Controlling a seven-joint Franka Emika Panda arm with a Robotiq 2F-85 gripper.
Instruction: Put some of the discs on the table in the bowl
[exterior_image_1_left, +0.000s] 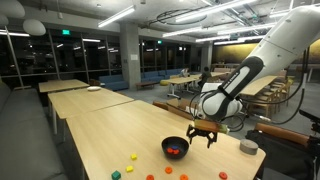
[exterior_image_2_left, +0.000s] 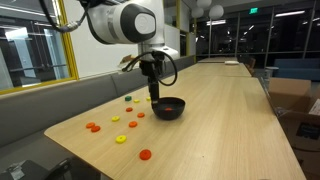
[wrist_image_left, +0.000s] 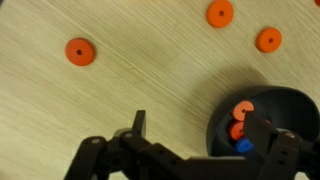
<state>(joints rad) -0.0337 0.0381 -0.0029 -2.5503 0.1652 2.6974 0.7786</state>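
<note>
The black bowl (exterior_image_1_left: 166, 147) (exterior_image_2_left: 170, 112) stands on the pale wooden table (exterior_image_1_left: 100, 130) (exterior_image_2_left: 225, 120). In the wrist view the bowl (wrist_image_left: 288, 105) holds two orange discs (wrist_image_left: 241, 112) and a blue disc (wrist_image_left: 244, 146). My gripper (exterior_image_1_left: 205, 134) (exterior_image_2_left: 152, 97) (wrist_image_left: 197, 125) hovers at the bowl's edge, open and empty, with one finger (wrist_image_left: 256, 126) over the bowl and the other over bare table. More orange discs (wrist_image_left: 80, 51) (wrist_image_left: 220, 13) lie loose on the wood. Yellow (exterior_image_2_left: 121, 139), orange (exterior_image_2_left: 146, 154) and green (exterior_image_2_left: 115, 119) discs are scattered near the bowl.
A grey round puck (exterior_image_1_left: 248, 147) sits near the table's edge beside the bowl. Loose discs (exterior_image_1_left: 133, 156) (exterior_image_1_left: 183, 177) spread toward the near end of the table. Other wooden tables (exterior_image_1_left: 75, 88) stand further back, and chairs stand beside the arm.
</note>
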